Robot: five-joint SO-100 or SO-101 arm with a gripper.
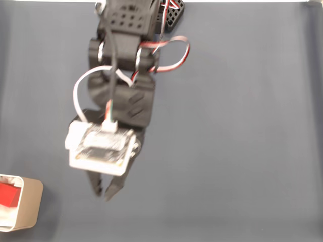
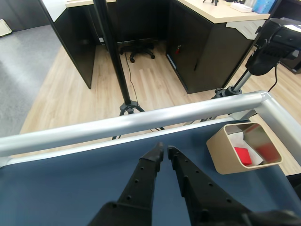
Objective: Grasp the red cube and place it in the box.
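The red cube (image 2: 243, 155) already sits inside the box (image 2: 225, 160), at about three o'clock from the gripper (image 2: 164, 150) in the wrist view, so the job looks done; the empty jaws are nearly together and only need pulling away.

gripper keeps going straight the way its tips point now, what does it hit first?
Probably the silver metal rail along the table edge, judging from the wrist view. The black two-finger gripper points past bare blue tabletop; the beige rounded box holding the small red cube sits off to the right.
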